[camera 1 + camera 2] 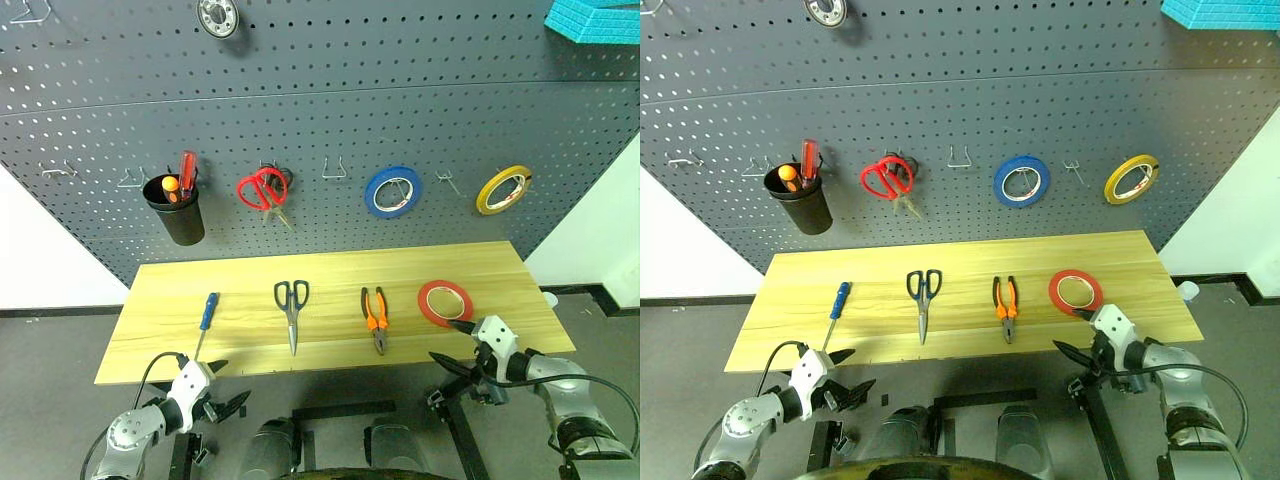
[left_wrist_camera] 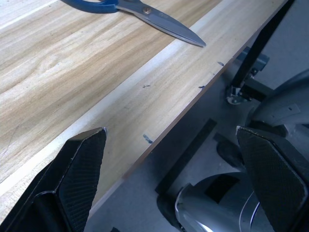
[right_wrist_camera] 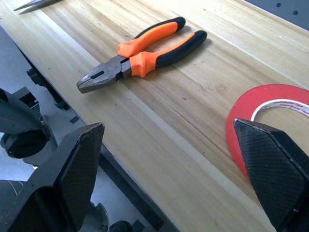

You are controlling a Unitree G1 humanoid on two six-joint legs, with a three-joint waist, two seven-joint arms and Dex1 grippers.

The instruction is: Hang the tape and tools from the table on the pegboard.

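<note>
Silver-grey arms, black cables, white wrists, black textured fingers (image 3: 77,169).

Head cams look down over table (image 1: 330,290) at pegboard (image 1: 330,120); wrist cams sit close at its near edge.

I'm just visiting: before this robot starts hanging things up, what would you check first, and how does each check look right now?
1. Both pincers open and empty: ok. The left pincer and right pincer hold nothing.
2. All four items lying apart on the table: ok. Blue-handled screwdriver, blue-handled scissors, pliers, red tape.
3. Nearest item within easy reach: ok, probably; the red tape lies just beyond the right pincer.
4. Free hook on the pegboard: ok; an empty hook sits between the red-handled scissors and blue roll.
5. Hook fits each item: cannot tell.
</note>
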